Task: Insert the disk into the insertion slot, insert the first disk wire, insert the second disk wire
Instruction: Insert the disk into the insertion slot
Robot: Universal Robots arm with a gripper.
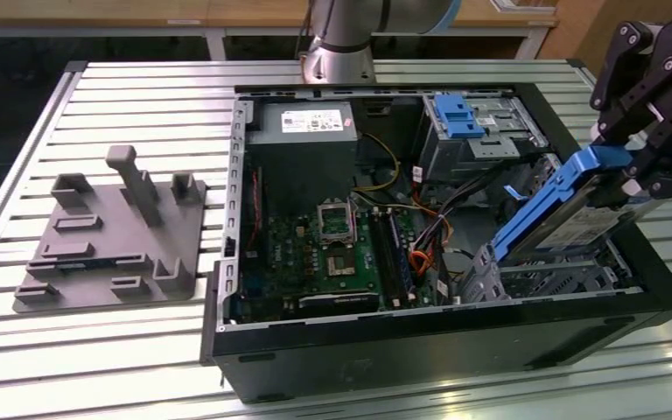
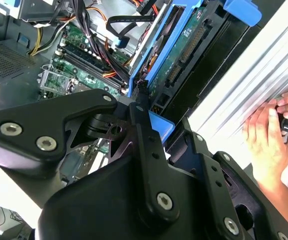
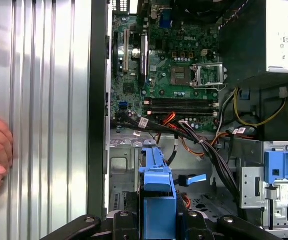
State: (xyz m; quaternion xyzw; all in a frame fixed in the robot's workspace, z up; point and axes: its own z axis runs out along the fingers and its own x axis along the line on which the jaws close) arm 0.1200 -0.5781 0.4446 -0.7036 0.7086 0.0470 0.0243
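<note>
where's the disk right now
On the exterior view's right, the disk is tilted, held at its top end by the gripper, its lower end at the insertion slot inside the computer case.

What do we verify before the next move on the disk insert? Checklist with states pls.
1. Grip: the gripper is shut on the disk by its blue frame: ok.
2. Disk seated in the insertion slot: not ok. It is tilted, with its lower end at the cage and its upper end above the case rim.
3. Wire bundle clear of the slot: cannot tell.
4. Disk connector free for the wires: ok, nothing is plugged in.
5. Person's hand out of the case: ok, it rests on the table outside the case wall.
</note>
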